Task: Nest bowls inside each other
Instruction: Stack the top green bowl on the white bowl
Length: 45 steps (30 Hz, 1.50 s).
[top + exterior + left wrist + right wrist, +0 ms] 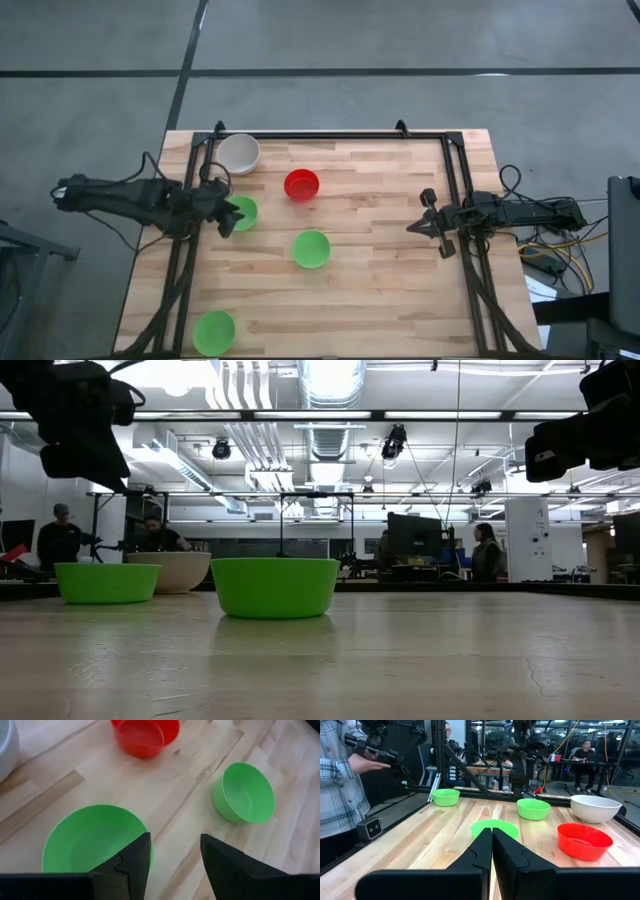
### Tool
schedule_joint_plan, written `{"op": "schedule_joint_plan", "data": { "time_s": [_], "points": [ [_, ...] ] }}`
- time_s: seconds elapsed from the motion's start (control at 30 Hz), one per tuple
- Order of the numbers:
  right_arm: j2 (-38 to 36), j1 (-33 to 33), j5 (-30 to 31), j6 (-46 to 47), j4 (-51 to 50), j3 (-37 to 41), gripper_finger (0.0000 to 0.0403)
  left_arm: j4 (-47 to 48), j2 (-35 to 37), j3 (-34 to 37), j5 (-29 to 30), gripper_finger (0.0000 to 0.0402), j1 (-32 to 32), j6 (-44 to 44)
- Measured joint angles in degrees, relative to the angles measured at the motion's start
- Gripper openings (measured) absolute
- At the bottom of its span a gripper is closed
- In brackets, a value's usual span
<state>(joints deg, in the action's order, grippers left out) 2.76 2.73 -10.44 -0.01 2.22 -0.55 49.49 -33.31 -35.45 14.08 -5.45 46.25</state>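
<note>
Item: five plastic bowls, all separate on the wooden table [380, 300], none nested yet.

- Grey-white bowl [239, 153]: far left corner.
- Red bowl [301, 185]: just right of the white one, apart from it.
- Green bowl, left [241, 213]: under the left gripper [229, 216].
- Green bowl, centre [311, 249]: mid-table, clear on all sides.
- Green bowl, near [214, 331]: front left edge, well apart from the others.

Left gripper: fingers spread apart, empty, hovering over the right-hand rim of the left green bowl; the wrist view shows one finger [134, 862] above the bowl's wall, the other beyond it over bare wood.

Right gripper [432, 225]: fingers pressed together, empty, parked at the right side of the table.

Step in hand, as judged: pick up the left green bowl by its rim. Handling note: lower straight down so one finger goes inside the wall and one outside, close firmly, and lift level; thin plastic may tip or slide if pinched off-centre.
</note>
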Motion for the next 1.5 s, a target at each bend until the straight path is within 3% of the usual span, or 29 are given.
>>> {"op": "schedule_joint_plan", "data": {
  "time_s": [0.7,1.5],
  "points": [
    [0.0,0.02,-0.02,0.0,-0.02,0.02,0.0009,-2.82,-15.43,-0.21,-11.58,0.0177,9.13,0.01],
    [0.0,0.01,-0.02,0.0,0.0,0.0,0.0009,-7.95,-30.11,-0.21,-12.45,0.0177,9.51,0.21]
  ]
}}
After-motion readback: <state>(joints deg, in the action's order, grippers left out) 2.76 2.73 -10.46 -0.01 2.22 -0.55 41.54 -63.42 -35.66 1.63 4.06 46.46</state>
